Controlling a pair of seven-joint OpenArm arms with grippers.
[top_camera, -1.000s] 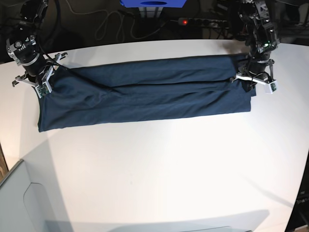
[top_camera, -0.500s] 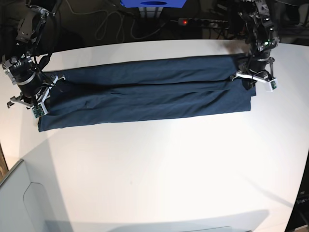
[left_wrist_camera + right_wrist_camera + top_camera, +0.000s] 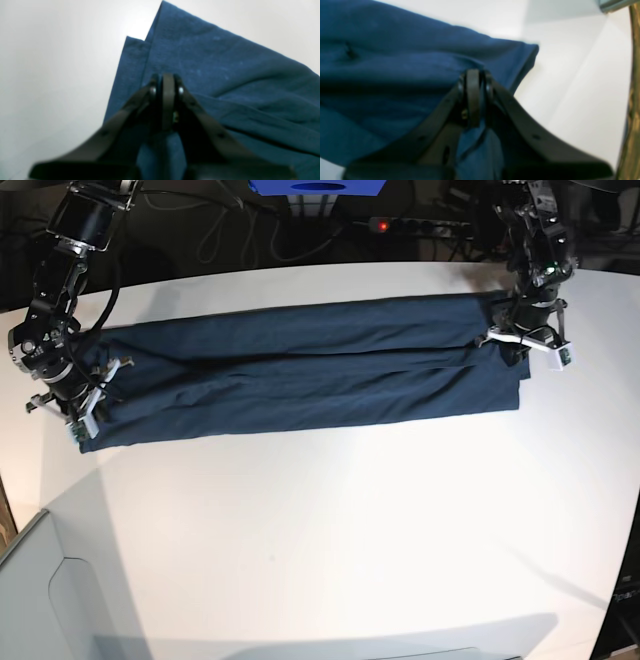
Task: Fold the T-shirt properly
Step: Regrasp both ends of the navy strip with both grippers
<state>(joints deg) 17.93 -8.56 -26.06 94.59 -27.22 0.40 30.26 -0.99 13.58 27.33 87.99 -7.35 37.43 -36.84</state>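
Navy T-shirt [image 3: 300,375] lies as a long band across the white bench [image 3: 330,530]; left fingers [image 3: 167,82] pinched on one end, right fingers [image 3: 473,80] pinched on the other; no readable print visible.

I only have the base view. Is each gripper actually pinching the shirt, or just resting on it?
Observer: In the left wrist view, the left gripper has its jaws shut, with the T-shirt fabric bunched beneath them.
Operator: And the right?
Observer: Same. The right gripper is shut, with cloth hanging below the fingertips.
Operator: Layers at the left end?
Observer: Two edges show, the lower one sticking out past the upper onto the table.
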